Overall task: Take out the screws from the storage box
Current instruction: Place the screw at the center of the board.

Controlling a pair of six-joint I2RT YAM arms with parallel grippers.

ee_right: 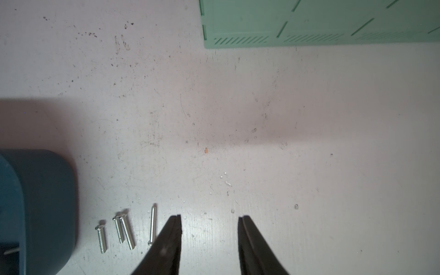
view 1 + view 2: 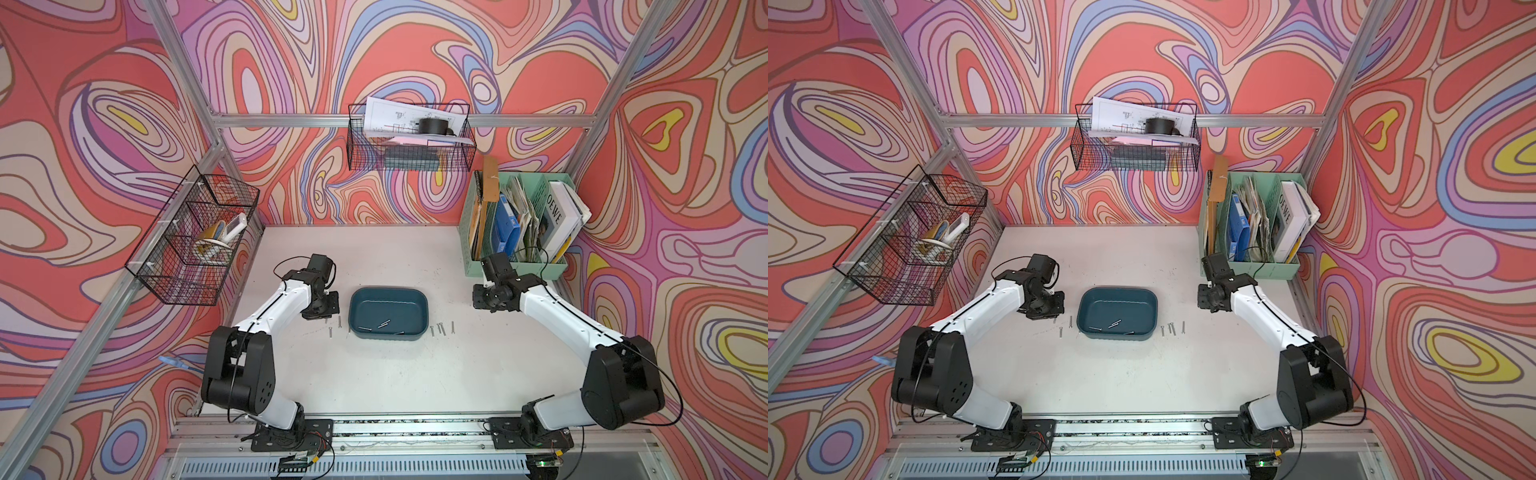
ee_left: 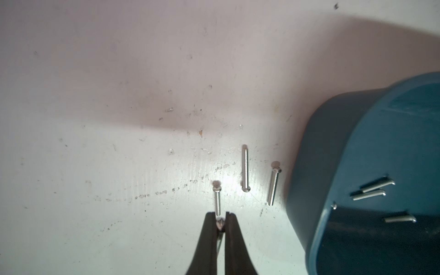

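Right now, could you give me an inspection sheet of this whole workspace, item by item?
Surface: white table, scuffed and speckled.
Job's things: teal tray holds at least three screws; three lie on the table to its left, four to its right.
Clutter: green organiser holding files, far right corner.
Grippers: left gripper shut, seemingly pinching a screw; right gripper open, empty.
Cables: black cables loop along both arms.
Surroundings: swirl-patterned walls, metal frame, two wire baskets.
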